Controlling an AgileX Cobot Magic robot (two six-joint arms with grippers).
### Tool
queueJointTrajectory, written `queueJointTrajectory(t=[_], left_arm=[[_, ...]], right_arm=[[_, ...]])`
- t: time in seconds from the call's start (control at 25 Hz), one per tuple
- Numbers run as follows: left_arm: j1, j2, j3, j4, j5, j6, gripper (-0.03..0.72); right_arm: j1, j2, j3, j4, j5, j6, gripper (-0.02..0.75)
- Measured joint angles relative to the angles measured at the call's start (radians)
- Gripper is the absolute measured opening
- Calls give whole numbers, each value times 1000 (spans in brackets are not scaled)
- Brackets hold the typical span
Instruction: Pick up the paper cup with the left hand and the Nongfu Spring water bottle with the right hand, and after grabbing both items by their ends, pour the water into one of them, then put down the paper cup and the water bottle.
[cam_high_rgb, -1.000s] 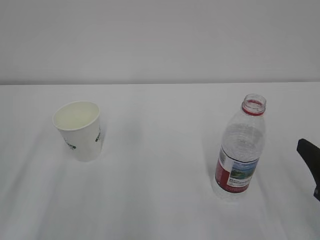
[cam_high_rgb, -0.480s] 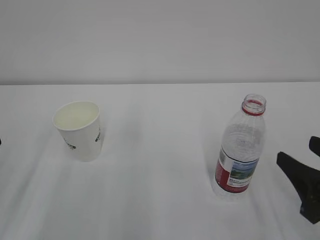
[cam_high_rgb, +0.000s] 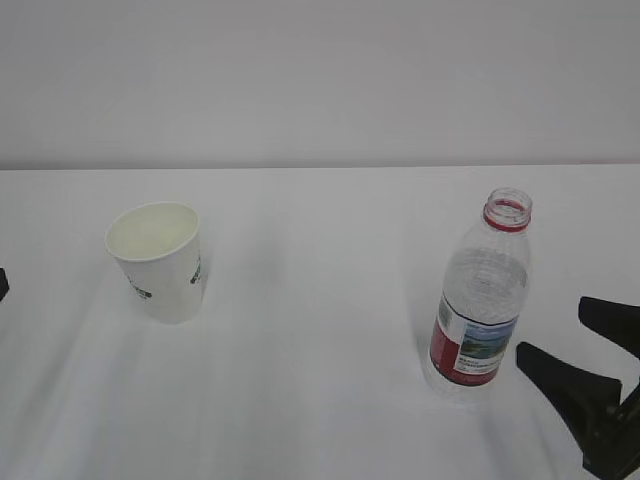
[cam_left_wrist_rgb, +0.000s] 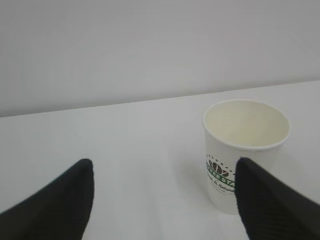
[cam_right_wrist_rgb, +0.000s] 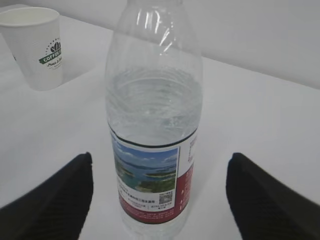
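Observation:
The paper cup (cam_high_rgb: 160, 262) stands upright at the left of the white table; its cream inside looks empty. The Nongfu Spring water bottle (cam_high_rgb: 480, 300) stands upright at the right, uncapped, with water (cam_right_wrist_rgb: 152, 105) filling it to above the label. My right gripper (cam_high_rgb: 551, 328) is open, low at the bottle's right, near it but apart. In the right wrist view the bottle (cam_right_wrist_rgb: 152, 125) fills the gap of the right gripper (cam_right_wrist_rgb: 160, 160), touching neither finger. My left gripper (cam_left_wrist_rgb: 163, 167) is open; the cup (cam_left_wrist_rgb: 245, 150) stands ahead, behind its right finger (cam_left_wrist_rgb: 260, 200).
The white table (cam_high_rgb: 320, 400) runs back to a plain pale wall (cam_high_rgb: 320, 80). Only a dark sliver of the left arm (cam_high_rgb: 2, 283) shows at the left edge of the exterior view. The cup (cam_right_wrist_rgb: 35, 47) also appears far left in the right wrist view.
My right gripper has slid left toward the bottle and shows more of both fingers. A sliver of the left arm has come into view at the left edge.

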Motion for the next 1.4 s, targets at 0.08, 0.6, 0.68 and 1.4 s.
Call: queueJointTrajectory(t=[0.08, 0.6, 0.68, 1.4], left_arm=[[0, 0, 0, 0, 2, -17, 666], [0, 0, 0, 0, 4, -44, 682], [0, 0, 0, 0, 4, -44, 681], [0, 0, 0, 0, 4, -46, 648]], right_arm=[[0, 15, 0, -7, -8, 12, 631], [0, 251, 0, 9, -109, -21, 642], [0, 286, 0, 13, -109, -50, 643], [0, 357, -66, -9, -120, -71, 643]])
